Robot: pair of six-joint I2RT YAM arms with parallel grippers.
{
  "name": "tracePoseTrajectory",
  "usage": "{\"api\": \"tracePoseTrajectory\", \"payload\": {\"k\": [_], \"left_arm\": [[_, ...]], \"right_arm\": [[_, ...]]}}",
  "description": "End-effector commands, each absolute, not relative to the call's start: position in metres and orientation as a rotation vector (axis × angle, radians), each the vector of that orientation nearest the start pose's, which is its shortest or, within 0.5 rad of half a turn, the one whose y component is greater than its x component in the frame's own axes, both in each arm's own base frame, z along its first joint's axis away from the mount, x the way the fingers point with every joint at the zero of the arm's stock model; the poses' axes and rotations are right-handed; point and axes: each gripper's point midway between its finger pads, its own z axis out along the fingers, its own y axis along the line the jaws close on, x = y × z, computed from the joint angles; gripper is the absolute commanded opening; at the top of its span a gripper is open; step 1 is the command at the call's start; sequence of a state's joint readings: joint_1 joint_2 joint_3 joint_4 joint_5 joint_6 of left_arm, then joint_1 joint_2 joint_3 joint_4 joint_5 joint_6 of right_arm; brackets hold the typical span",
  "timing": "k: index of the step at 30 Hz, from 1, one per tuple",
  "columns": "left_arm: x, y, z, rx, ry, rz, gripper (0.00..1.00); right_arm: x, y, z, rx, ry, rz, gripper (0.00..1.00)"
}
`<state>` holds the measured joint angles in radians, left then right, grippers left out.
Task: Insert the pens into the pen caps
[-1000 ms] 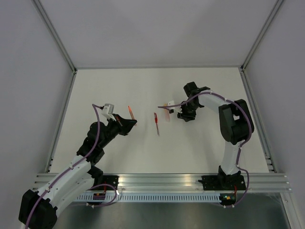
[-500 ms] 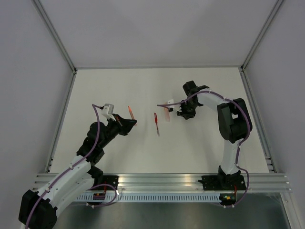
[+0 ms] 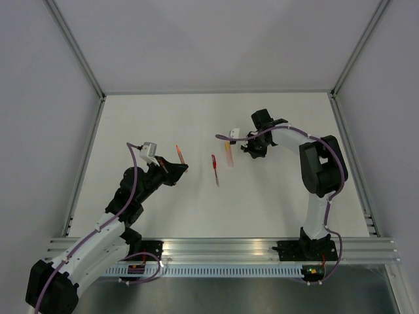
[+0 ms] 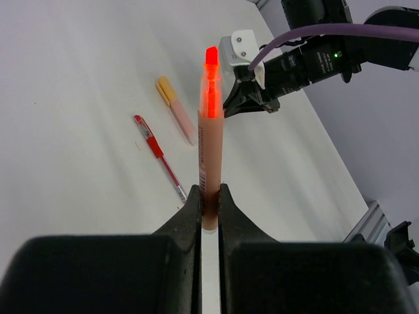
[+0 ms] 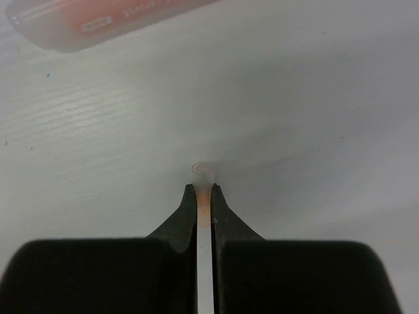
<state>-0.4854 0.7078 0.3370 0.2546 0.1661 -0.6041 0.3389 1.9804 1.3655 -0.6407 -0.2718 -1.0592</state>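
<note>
My left gripper (image 4: 209, 193) is shut on the lower end of a salmon-orange pen (image 4: 209, 124). The pen stands up from the jaws with its bright orange tip bare; from above the gripper (image 3: 184, 168) is left of centre. The dark red pen (image 3: 214, 170) lies flat mid-table, also visible as the red pen (image 4: 159, 157). My right gripper (image 5: 203, 190) points down at the table, shut on a tiny orange-tinted translucent pen cap (image 5: 203, 170). The cap's end pokes out past the fingertips. From above this gripper (image 3: 245, 150) is right of the red pen.
A pale pink stick with a yellow end (image 3: 228, 154) lies between the red pen and the right gripper. It shows blurred at the top left (image 5: 98, 19) of the right wrist view. Aluminium frame rails (image 3: 85, 157) border the table on the left, right and near sides.
The right gripper's jaws have closed onto the small cap and the gripper has shifted slightly away. The left arm and its pen have not moved.
</note>
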Motion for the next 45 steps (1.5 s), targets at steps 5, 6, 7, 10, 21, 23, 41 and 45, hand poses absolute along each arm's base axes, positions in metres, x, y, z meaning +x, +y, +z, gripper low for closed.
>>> {"api": "tracePoseTrajectory", "payload": {"k": [5, 6, 7, 10, 21, 23, 41, 45], "left_arm": [[0.249, -0.191, 0.192, 0.066, 1.756, -0.931, 0.02], [0.249, -0.191, 0.191, 0.069, 1.755, -0.932, 0.02], [0.248, -0.192, 0.191, 0.076, 1.752, -0.934, 0.02], [0.243, -0.197, 0.198, 0.138, 1.716, -0.964, 0.02], [0.226, -0.224, 0.202, 0.299, 1.683, -1.128, 0.02], [0.230, -0.228, 0.200, 0.301, 1.713, -1.131, 0.02], [0.171, -0.305, 0.199, 0.744, 1.699, -1.496, 0.02], [0.169, -0.306, 0.199, 0.758, 1.694, -1.503, 0.02]], "right_arm": [[0.431, 0.202, 0.142, -1.256, 1.963, 0.273, 0.00], [0.433, 0.205, 0.154, -1.199, 1.965, 0.287, 0.00], [0.439, 0.205, 0.172, -1.119, 1.955, 0.270, 0.00], [0.449, 0.210, 0.212, -0.865, 1.980, 0.307, 0.00], [0.400, 0.265, 0.295, -0.370, 1.908, 0.842, 0.00], [0.391, 0.259, 0.283, -0.268, 1.925, 0.803, 0.00], [0.262, 0.236, 0.295, -0.042, 1.531, 1.200, 0.00], [0.244, 0.240, 0.294, -0.088, 1.445, 1.304, 0.00]]}}
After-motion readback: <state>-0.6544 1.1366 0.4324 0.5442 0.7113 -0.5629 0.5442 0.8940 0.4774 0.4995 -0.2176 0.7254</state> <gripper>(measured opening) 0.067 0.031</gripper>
